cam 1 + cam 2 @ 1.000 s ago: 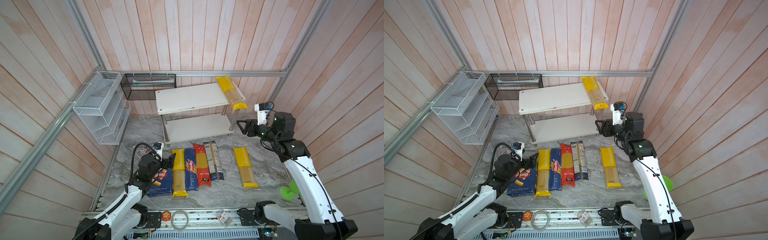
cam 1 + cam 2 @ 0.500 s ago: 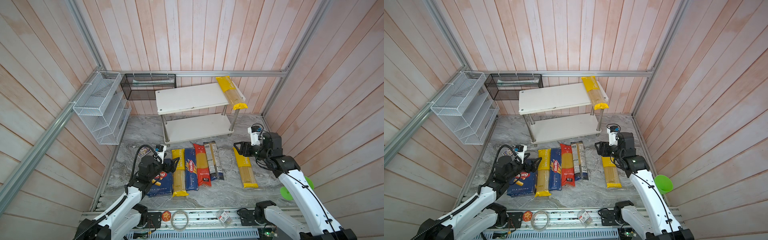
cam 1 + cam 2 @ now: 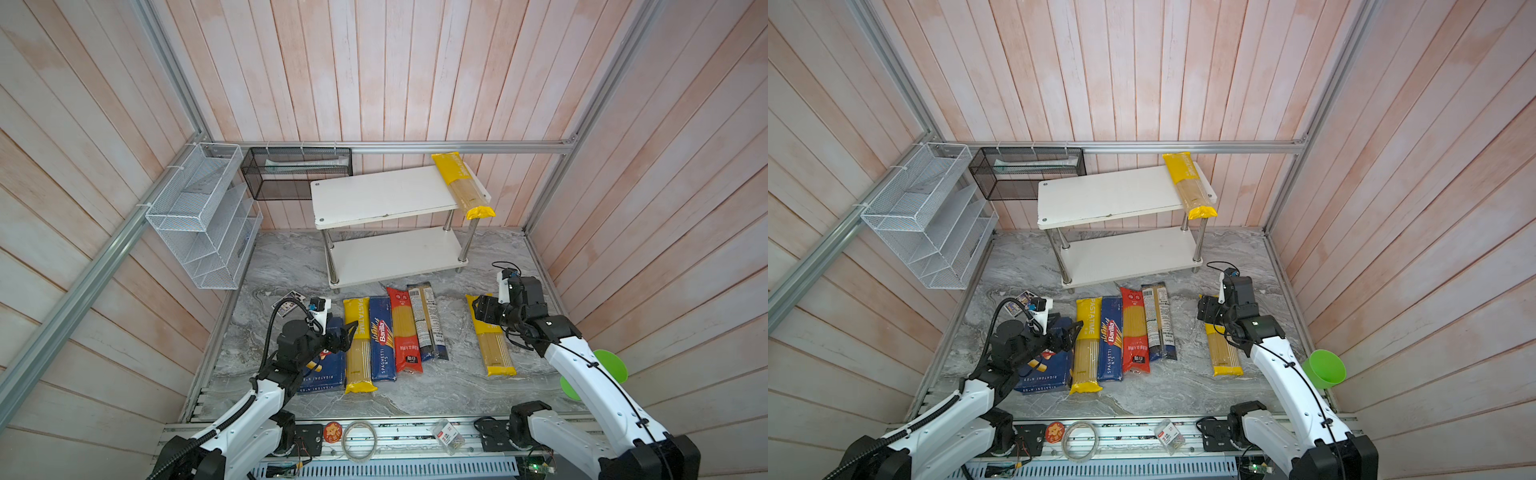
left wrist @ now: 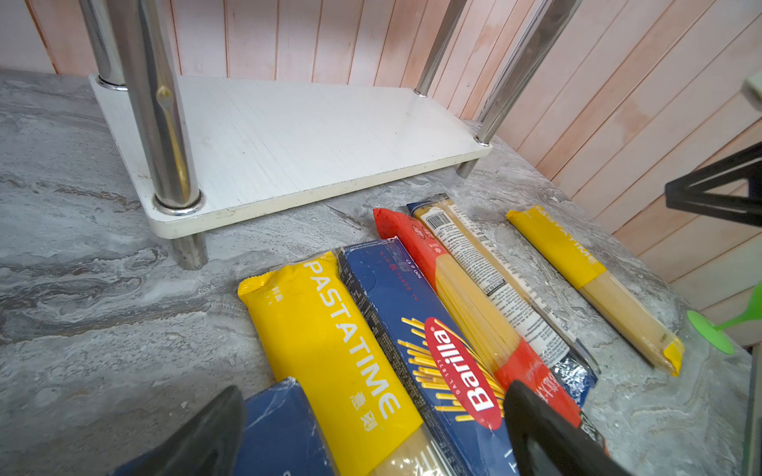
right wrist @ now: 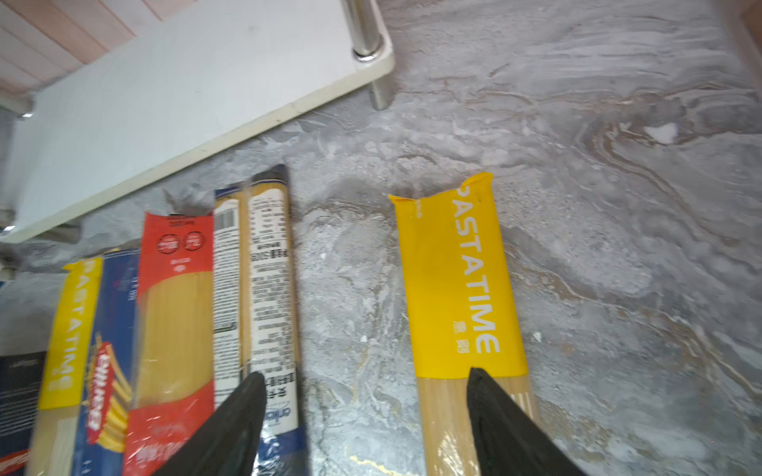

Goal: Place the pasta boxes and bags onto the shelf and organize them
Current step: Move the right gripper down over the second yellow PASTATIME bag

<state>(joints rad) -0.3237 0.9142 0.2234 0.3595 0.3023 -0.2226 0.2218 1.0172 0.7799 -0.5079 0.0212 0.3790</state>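
Only both top views show us a yellow bag atop the shelf. In the right wrist view the right gripper gapes empty, another yellow bag on the floor beneath one finger.

Here's a robotics lab test cell dressed up as a pantry. Pale plank walls stand behind and beside the shelf, held in aluminium framing. A marble-look bench lies under it. In front of the shelf, a metal rail carries two white robot arms and a bare circuit board.
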